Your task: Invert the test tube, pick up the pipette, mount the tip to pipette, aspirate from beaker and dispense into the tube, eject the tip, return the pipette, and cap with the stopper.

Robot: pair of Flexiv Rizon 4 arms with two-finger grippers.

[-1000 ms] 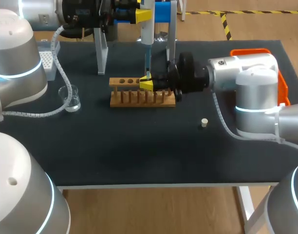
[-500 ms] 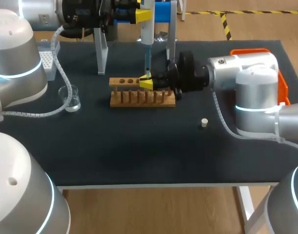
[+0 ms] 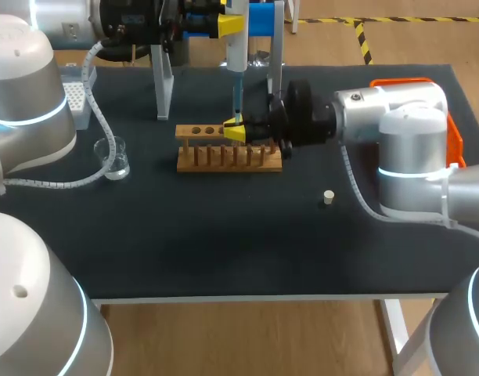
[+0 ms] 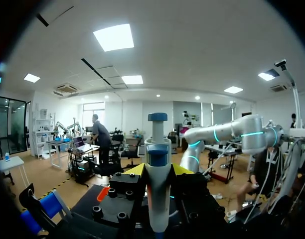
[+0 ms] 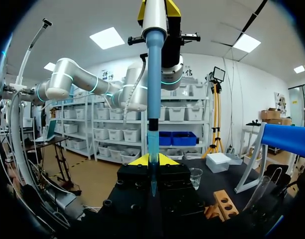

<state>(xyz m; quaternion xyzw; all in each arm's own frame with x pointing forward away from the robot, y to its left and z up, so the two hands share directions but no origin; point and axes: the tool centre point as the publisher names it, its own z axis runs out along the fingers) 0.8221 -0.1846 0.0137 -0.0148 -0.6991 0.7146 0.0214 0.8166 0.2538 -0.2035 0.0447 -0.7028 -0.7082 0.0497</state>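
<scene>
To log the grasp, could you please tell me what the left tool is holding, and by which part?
The left tool holds the white pipette with a blue plunger, by its white barrel.

Rack: is standing mid-surface, toward the back.
Beaker: is sitting left of the rack, well apart.
Tip box: is lying behind the beaker, at the left edge.
Stopper: is lying right of the rack, nearer the front.
Stand: is standing behind the rack.
Pipette: is hanging upright in the left tool, over the rack.
Right tool: is hovering just over the rack, under the pipette.
</scene>
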